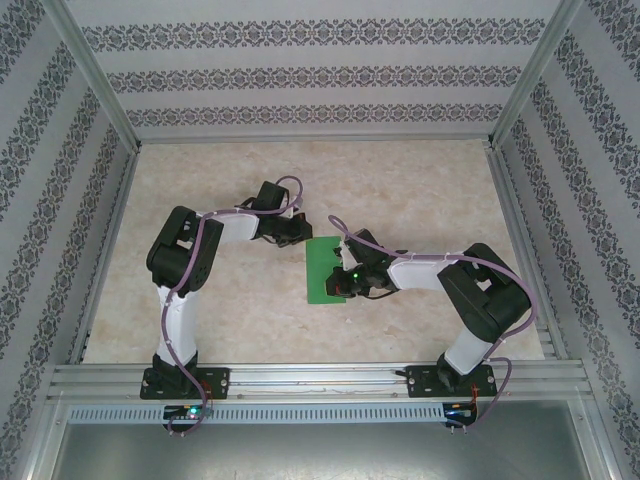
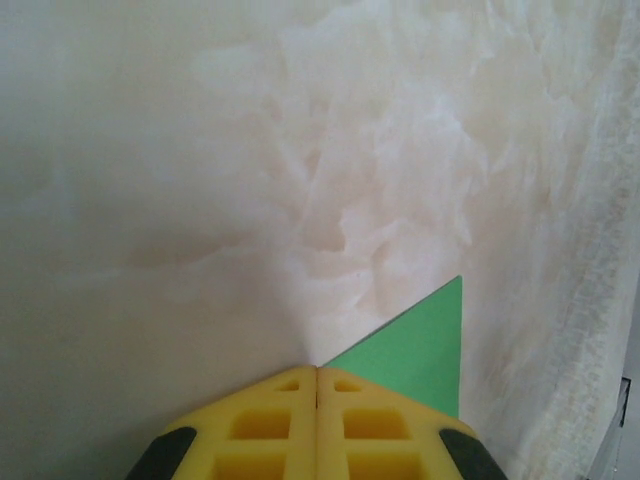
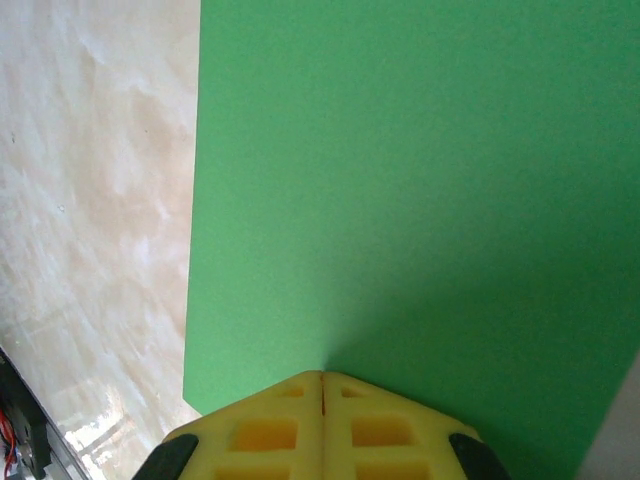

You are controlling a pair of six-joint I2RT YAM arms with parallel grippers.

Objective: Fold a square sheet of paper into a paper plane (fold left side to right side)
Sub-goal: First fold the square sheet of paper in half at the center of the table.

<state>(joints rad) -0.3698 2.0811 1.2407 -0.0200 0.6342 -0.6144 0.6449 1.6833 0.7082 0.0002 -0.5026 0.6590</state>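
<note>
The square sheet of paper (image 1: 322, 268) is bright green and lies flat in the middle of the marbled table. My left gripper (image 1: 303, 238) is shut, with its yellow tips at the sheet's far left corner. In the left wrist view the closed left gripper (image 2: 317, 368) meets the table right at the paper's edge, and a green triangle of paper (image 2: 420, 345) runs under its right finger. My right gripper (image 1: 340, 285) is shut and its tips rest down on the near part of the sheet. In the right wrist view the right gripper (image 3: 322, 374) touches the flat green paper (image 3: 400, 200). No paper sits between either pair of jaws.
The beige marbled table (image 1: 200, 190) is boxed in by patterned walls and aluminium frame posts (image 1: 95, 75). A metal rail (image 1: 320, 378) carrying both arm bases runs along the near edge. Bare tabletop lies left of the paper's edge (image 3: 90, 200).
</note>
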